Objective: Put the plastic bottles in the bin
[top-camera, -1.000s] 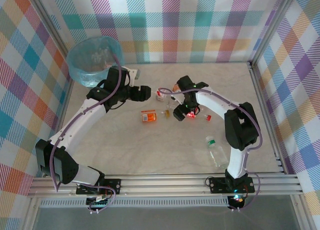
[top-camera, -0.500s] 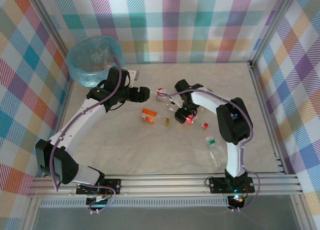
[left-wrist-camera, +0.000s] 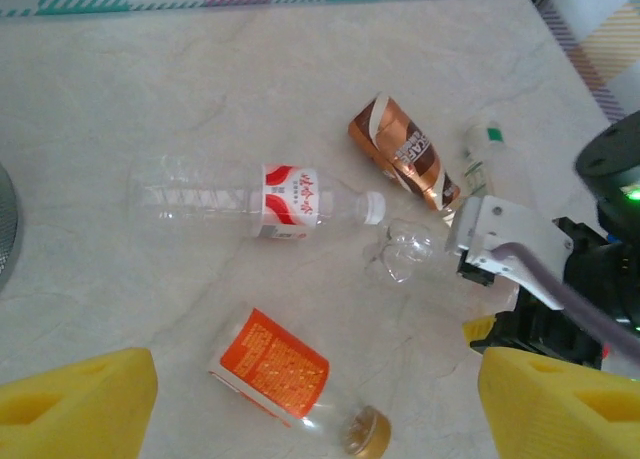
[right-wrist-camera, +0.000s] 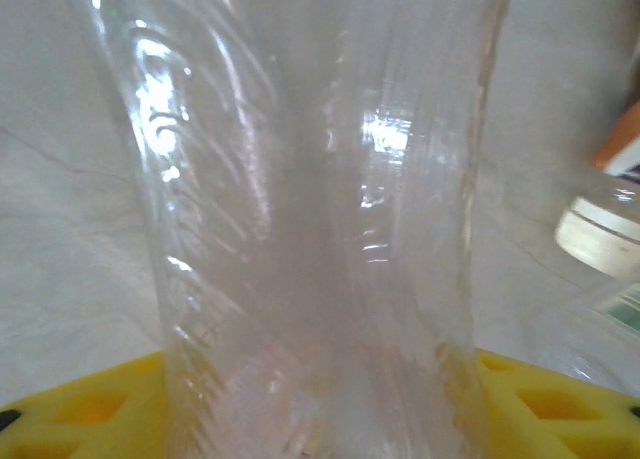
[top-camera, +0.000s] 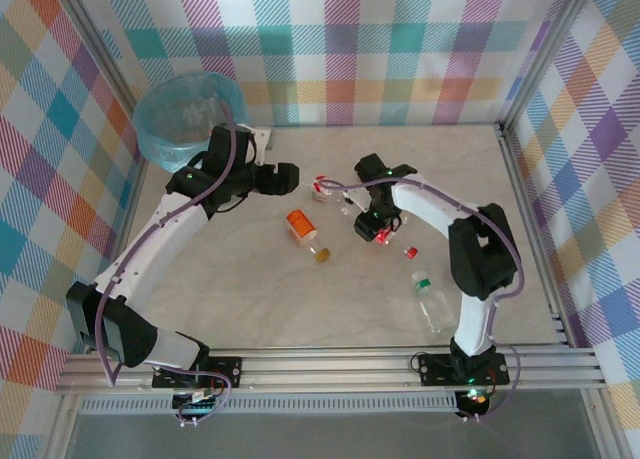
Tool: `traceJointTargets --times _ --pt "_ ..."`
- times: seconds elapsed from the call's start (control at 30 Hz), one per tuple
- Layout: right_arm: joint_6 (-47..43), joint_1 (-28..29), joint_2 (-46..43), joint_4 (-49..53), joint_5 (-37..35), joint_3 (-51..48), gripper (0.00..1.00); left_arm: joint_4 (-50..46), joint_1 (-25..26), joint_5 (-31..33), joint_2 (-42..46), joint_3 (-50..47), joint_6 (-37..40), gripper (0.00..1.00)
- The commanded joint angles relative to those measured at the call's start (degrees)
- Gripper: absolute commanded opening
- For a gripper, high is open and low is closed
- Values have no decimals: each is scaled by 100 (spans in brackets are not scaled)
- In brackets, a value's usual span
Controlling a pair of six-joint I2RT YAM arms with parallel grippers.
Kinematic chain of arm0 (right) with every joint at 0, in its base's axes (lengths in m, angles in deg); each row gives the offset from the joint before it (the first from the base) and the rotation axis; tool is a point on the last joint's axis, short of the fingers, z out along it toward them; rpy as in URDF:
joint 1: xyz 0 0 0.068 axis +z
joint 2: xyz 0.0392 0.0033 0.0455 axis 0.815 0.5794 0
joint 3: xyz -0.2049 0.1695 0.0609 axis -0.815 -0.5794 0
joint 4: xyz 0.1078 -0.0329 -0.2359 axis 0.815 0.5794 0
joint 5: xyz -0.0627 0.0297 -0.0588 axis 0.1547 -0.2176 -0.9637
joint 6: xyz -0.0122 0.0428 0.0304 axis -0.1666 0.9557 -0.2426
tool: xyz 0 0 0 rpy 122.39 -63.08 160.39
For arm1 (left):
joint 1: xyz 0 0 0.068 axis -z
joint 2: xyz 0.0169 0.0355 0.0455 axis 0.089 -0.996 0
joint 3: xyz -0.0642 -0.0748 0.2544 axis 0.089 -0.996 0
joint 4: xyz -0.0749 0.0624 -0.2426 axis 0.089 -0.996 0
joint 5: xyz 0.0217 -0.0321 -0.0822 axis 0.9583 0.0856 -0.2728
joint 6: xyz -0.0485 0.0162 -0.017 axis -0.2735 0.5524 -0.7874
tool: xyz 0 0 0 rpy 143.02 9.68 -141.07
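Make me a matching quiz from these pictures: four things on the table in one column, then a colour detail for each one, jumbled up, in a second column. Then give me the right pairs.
Column one
1. bin
2. orange-label bottle
3. red-and-white-label bottle
4. bottle nearest the right arm's base

Column two
A. green cap
B. light-blue liner
C. gold cap
D. white cap

Pairs: 1-B, 2-C, 3-D, 4-A

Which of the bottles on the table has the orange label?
The gold-capped bottle; the white-capped bottle wears red and white, and the third bottle wears brown.
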Motion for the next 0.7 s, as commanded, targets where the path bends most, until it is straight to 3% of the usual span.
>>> traceJointTargets --times 0.0,0.17,0.37,0.67 --pt "395 15 -751 244 425 47 62 40 -61 -416 232 289 -238 85" --pt "802 15 -1734 -113 1462 49 61 369 -61 -1139 283 610 -579 90" --pt "1546 15 -2880 -1693 2905 -419 60 617 -61 -2028 95 984 -1078 92" --pt "1931 45 -3007 -2382 4045 -357 62 1420 102 -3134 139 817 -1500 92"
